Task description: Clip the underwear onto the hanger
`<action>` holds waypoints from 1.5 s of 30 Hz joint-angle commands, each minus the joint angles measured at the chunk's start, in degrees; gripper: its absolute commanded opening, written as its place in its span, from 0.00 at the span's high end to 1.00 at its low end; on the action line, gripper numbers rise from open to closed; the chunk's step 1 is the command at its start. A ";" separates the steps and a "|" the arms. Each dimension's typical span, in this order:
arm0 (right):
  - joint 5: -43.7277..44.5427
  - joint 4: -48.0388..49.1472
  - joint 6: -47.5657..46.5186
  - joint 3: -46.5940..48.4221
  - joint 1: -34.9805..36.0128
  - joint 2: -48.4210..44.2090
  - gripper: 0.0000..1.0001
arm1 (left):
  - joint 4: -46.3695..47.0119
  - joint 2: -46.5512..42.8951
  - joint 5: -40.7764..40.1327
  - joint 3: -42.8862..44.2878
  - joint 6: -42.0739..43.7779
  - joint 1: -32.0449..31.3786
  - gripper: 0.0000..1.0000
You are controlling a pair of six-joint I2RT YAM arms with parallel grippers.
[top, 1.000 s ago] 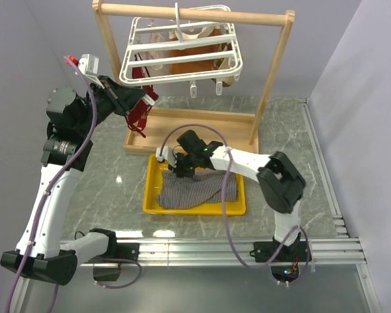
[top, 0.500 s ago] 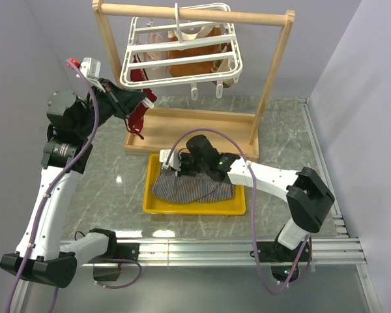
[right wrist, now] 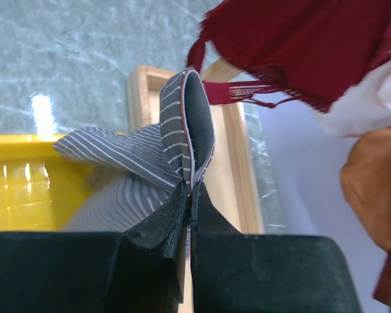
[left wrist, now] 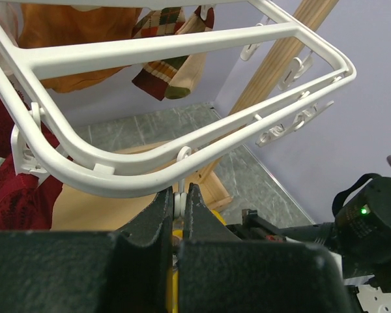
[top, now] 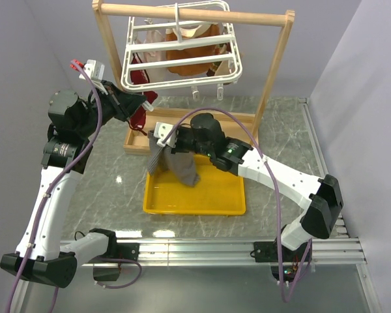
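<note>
The grey striped underwear point(top: 180, 166) hangs from my right gripper point(top: 161, 145), above the back left of the yellow tray point(top: 215, 199). In the right wrist view my right gripper point(right wrist: 190, 186) is shut on a folded edge of the underwear point(right wrist: 182, 127). The white grid hanger point(top: 179, 55) hangs by its hook from the wooden stand's bar. My left gripper point(top: 141, 103) is at the hanger's near left corner. In the left wrist view it point(left wrist: 177, 193) is shut on a small white clip point(left wrist: 177, 203) dangling under the hanger's rim point(left wrist: 117, 177).
The wooden frame stand point(top: 274, 85) has a flat base point(top: 195, 134) behind the tray. Dark red underwear point(top: 138, 119) and orange-brown garments point(top: 192, 62) hang from the hanger. The dark red cloth point(right wrist: 293, 45) is just above the right gripper. Walls close in left, back and right.
My right gripper has lifted the underwear out of the yellow tray and carried it up and left toward the hanger's near left corner. My left gripper has stayed on the clip.
</note>
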 commanded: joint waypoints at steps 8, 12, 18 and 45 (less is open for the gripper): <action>3.34 -3.17 1.10 9.47 0.34 -0.56 1.00 | -7.55 -0.03 2.54 0.26 4.07 0.09 1.00; 4.40 -4.31 1.89 12.20 0.51 0.41 1.00 | -8.52 0.49 2.27 1.05 5.04 0.09 1.00; 5.28 -5.98 1.98 16.25 0.42 2.26 1.00 | -9.05 0.85 2.54 1.31 5.83 0.00 1.00; 5.11 -7.65 1.63 21.35 0.42 2.26 1.00 | -9.32 1.64 1.84 0.52 7.32 0.00 1.00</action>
